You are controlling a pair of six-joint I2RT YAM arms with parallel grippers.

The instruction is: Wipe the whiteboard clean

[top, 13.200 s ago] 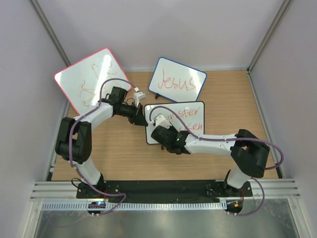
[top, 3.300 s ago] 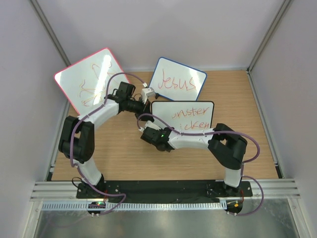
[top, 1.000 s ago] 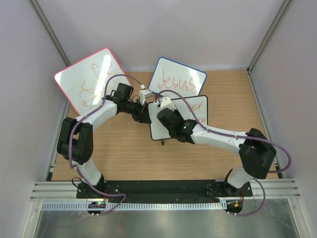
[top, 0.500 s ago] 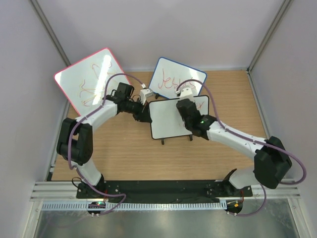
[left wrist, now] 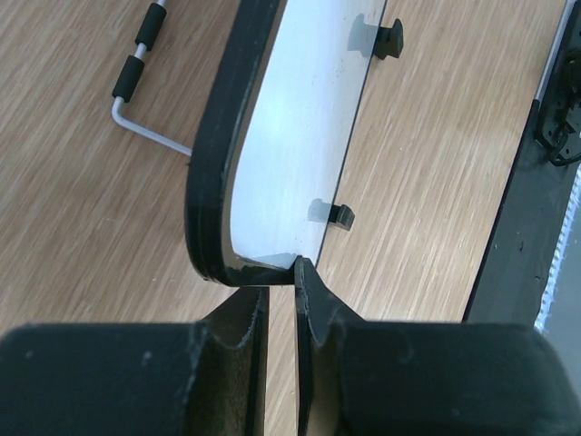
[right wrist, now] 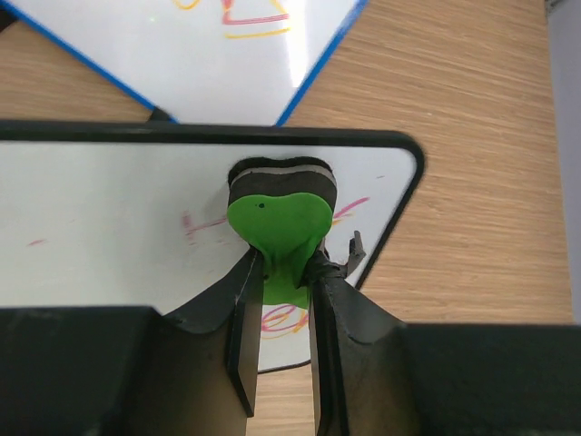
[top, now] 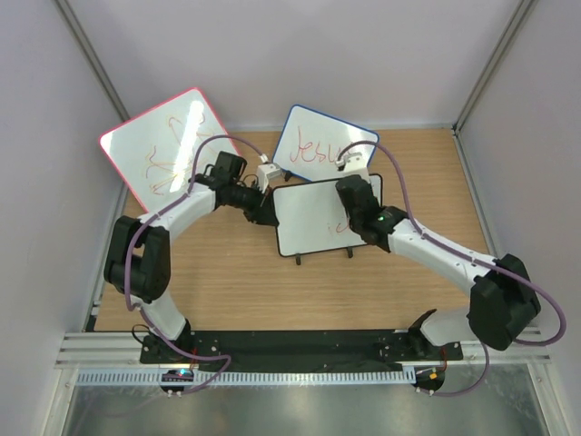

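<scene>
The whiteboard, black-framed with two small feet, lies in the middle of the table. Most of it is wiped white. Faint red and yellow marks remain near its right end. My left gripper is shut on the frame at the board's left edge, as the left wrist view shows on the whiteboard. My right gripper is shut on a green eraser with a black pad, pressed on the whiteboard near its upper right corner.
A blue-framed board reading "Jesus" lies just behind, also in the right wrist view. A larger pink-red-framed board with scribbles leans at the back left. A bent metal rod with black sleeves lies behind the whiteboard. Walls enclose three sides.
My right gripper has swept the eraser from the board's left part to its upper right corner, and the red writing there is mostly gone. The left gripper has kept its hold.
</scene>
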